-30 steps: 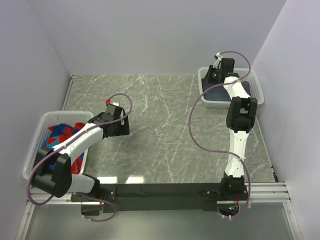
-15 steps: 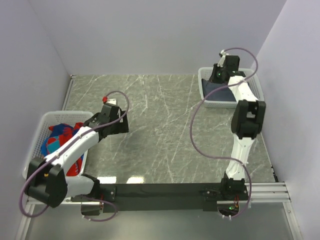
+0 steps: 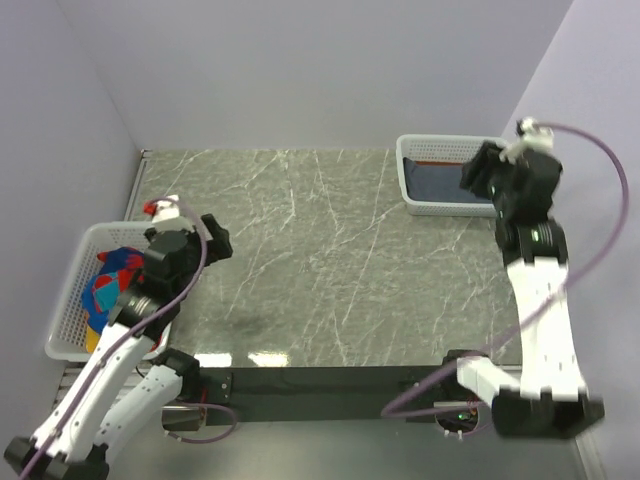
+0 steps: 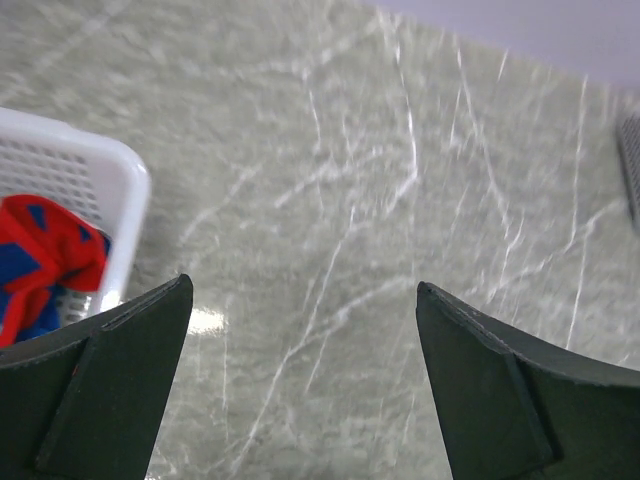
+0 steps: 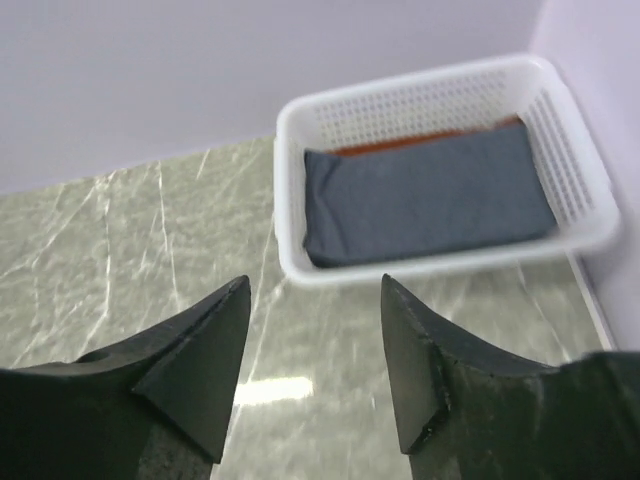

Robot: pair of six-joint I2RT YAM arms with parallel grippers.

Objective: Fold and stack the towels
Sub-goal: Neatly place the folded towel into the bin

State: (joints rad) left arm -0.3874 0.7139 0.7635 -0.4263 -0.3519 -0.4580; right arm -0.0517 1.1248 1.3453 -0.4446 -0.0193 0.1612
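Lying folded on the rust-brown towel in the right basket, the slate-blue towel looks stacked. Patterned towels await folding in the left basket, so left gripper and right gripper hover, fingers spread, empty.

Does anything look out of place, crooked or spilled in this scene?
Nothing stands out. The slate-blue towel lies folded flat in the right basket, a rust edge showing behind it; the patterned towels are crumpled but inside the left basket.

Left hand spread wide, empty, above marble table; red-blue towel in white basket.
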